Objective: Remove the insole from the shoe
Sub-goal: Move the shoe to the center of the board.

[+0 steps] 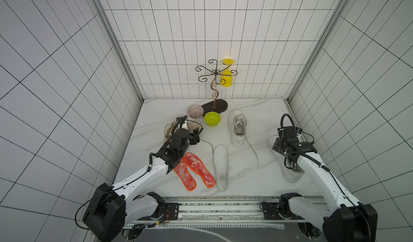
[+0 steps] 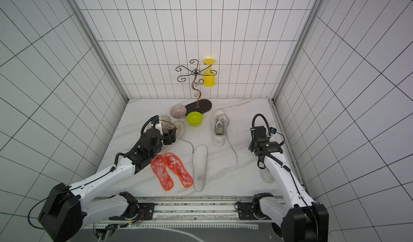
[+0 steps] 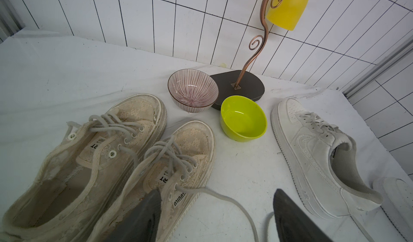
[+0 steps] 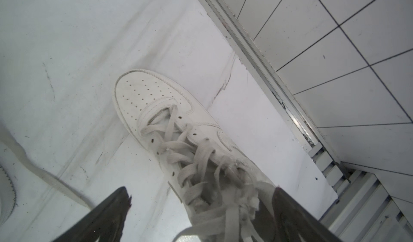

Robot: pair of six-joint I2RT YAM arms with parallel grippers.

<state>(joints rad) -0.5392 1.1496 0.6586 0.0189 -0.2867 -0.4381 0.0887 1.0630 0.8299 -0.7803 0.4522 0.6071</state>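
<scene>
Rail (image 4: 254, 57) close beside white shoe (image 4: 156, 109) under my released right tool (image 4: 201, 191); left tool (image 3: 216, 192) released too, beige sneakers (image 3: 190, 140) alongside.

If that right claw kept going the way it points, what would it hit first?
Most likely the white sneaker below it: the right gripper points down at its laces, jaws open either side. The remaining gap is hard to judge.

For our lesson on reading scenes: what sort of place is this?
Likely a robot test cell, not a home: gridded white walls box in a marble-look table, and two robot arms stand on a rail.
</scene>
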